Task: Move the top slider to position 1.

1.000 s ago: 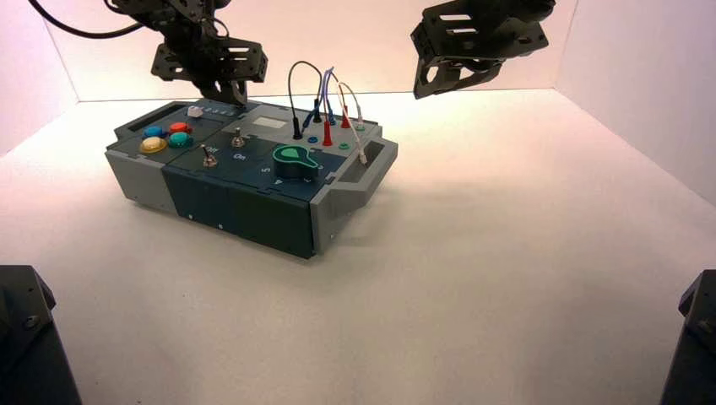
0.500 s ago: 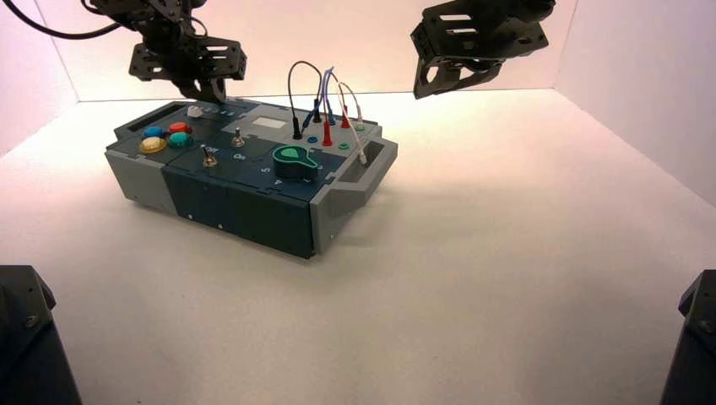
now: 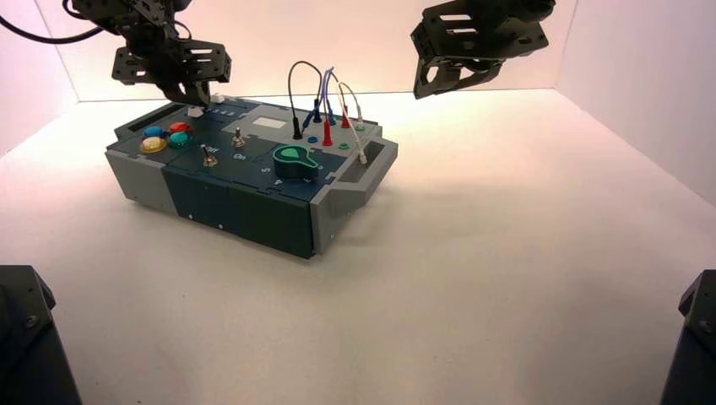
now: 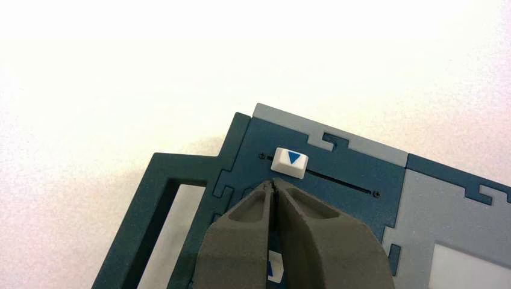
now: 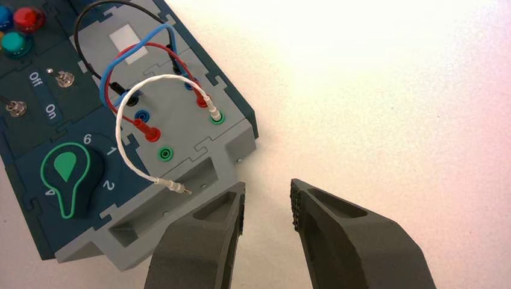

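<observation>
The top slider is a small white knob with a blue triangle. It stands at the end of its dark slot nearest the box's open handle, and in the high view it is a white speck by the back edge. My left gripper is shut with nothing in it, its tips just short of that knob, over the dark blue panel. The twin white knob peeks out under its fingers. My right gripper hangs open above the table beyond the box's wire end, also seen up high.
The box carries coloured buttons, two metal toggle switches, a green dial and looped wires in sockets. White walls close the table at the back and sides. Dark arm bases sit at the front corners.
My left gripper has shifted to the left along the box's back panel and come down slightly. The right arm has not moved.
</observation>
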